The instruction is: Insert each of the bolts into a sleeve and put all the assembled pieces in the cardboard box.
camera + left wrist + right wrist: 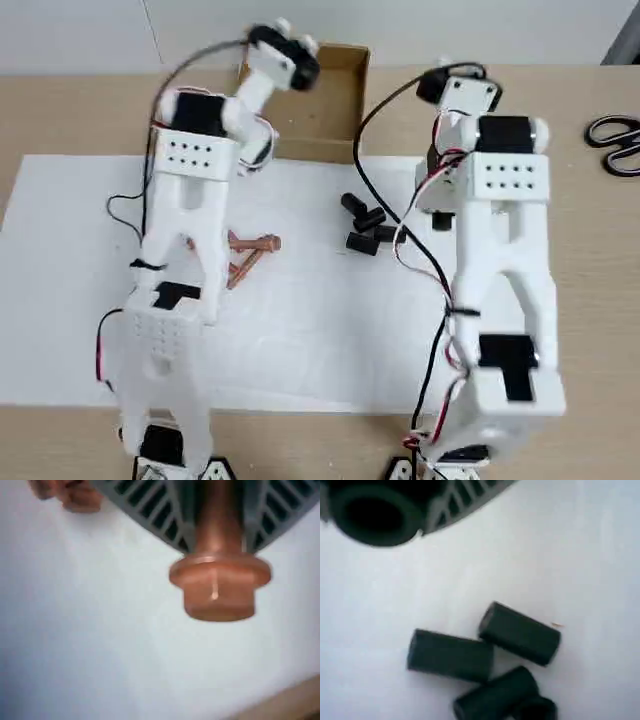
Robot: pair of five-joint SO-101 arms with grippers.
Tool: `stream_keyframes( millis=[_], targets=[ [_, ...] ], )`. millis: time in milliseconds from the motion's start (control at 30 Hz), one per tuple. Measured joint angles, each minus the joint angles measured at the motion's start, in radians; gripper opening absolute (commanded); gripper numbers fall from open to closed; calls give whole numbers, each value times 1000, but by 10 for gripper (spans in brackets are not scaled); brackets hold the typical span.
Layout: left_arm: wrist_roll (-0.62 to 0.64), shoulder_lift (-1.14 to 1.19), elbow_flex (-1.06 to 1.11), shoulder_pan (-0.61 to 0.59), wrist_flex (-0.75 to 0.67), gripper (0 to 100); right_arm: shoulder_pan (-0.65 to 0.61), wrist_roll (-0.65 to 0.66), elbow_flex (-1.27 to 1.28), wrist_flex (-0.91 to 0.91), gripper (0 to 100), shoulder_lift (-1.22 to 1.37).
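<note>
Two parts in hand.

High view: loose bolts (250, 255) and sleeve pile (365, 228) on the paper (300, 330), cardboard box (325, 95) beyond.

Left wrist view: left gripper (218, 515) clamped on a bolt (217, 587).

Right wrist view: right gripper (405, 505) grips a sleeve (372, 512).

Looks like the mating step. Next move needs bolt and bore aligned on one axis.

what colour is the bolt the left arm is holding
Copper-brown. The bolt shows best in the left wrist view, head below the jaws.
</note>
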Motion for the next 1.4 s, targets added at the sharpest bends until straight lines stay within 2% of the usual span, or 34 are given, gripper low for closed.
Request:
stream_keyframes(
  millis=[133,333,567,667,833,967,1100,1233,1400],
  targets=[
    [222,-187,-2,-38,0,6,-2,0,2,3,3,-206],
    [265,-466,133,6,0,6,-52,0,71,6,3,-528],
    [281,-848,480,166,0,6,-123,0,284,8,3,-928],
    [351,-1028,651,199,-38,6,-133,0,402,-28,3,-1091],
    [540,-1201,1030,201,-305,6,-138,-2,727,-233,4,-1280],
    [574,-1272,1332,236,-595,6,-209,-48,1043,-396,4,-1441],
    [580,-1358,1553,285,-829,6,-259,-37,1356,-589,4,-1596],
    [580,-1425,1700,331,-990,6,-270,-15,1611,-770,4,-1699],
    [580,-1501,1843,388,-1094,6,-321,-12,1786,-878,4,-1728]
  ],
)
